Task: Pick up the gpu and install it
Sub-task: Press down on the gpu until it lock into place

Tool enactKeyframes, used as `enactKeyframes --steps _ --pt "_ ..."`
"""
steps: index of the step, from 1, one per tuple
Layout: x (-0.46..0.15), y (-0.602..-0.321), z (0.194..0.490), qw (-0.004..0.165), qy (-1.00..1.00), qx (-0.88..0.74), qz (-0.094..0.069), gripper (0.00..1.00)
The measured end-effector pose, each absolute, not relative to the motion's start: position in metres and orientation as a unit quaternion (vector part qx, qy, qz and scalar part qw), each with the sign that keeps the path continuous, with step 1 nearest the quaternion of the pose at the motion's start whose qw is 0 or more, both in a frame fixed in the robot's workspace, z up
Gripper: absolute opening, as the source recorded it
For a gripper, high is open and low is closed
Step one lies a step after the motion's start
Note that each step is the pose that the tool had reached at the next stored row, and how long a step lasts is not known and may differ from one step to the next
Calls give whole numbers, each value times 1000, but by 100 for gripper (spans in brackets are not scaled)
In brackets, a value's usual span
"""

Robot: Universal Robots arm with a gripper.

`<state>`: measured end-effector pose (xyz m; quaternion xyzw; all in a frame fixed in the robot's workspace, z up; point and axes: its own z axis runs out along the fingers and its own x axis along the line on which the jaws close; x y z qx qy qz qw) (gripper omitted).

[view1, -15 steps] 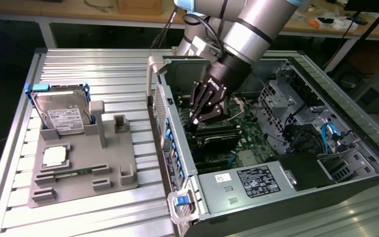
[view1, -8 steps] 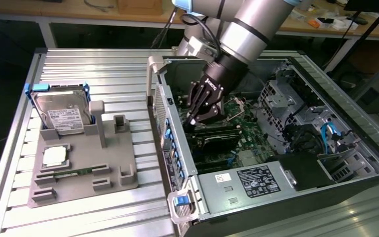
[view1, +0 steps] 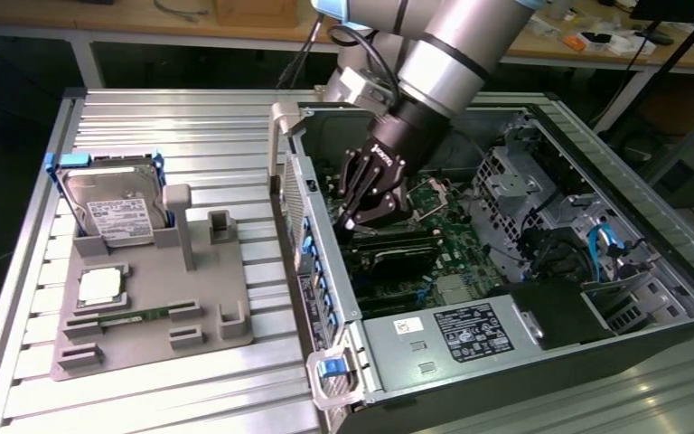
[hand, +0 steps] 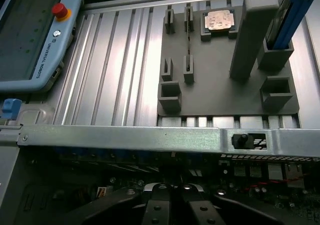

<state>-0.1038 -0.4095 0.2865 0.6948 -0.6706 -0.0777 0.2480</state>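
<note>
Silvery ribbed aluminium makes up the surface [view1: 166,127] [hand: 115,60]. On it, in the exterior view, an open case [view1: 323,298] lies with a grey tray [view1: 202,307] [hand: 220,85] at its 9 o'clock.

The arm [view1: 444,54] reaches down into the case. Its fingers [view1: 357,217] [hand: 172,205] are pressed together, low over the motherboard [view1: 444,226] and close to the case's wall on the tray side. In the wrist view only their dark lower parts show; the bases are cut off by the picture's edge.

A slim dark strip just under the tips, toward 5 o'clock, may be the gpu [view1: 381,240] seen edge-on. It blends into the dark board, so I cannot tell whether it is seated or loose.

On the tray, a hard drive [view1: 112,208] [hand: 292,15] stands tilted at 11 o'clock, partly cut off in the wrist view. A CPU [view1: 100,287] [hand: 218,20] lies at 8 o'clock, with a memory stick [view1: 130,316] [hand: 189,45] just beside it. The tall post and low square holder at 1 o'clock hold nothing.

A pendant [hand: 30,35] rests on the surface, partly out of frame.
</note>
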Motion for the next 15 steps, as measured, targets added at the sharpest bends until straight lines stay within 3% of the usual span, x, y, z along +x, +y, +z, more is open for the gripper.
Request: enactKeyframes --steps 15 --pt "-106 -410 274 249 -667 698 -77 11"
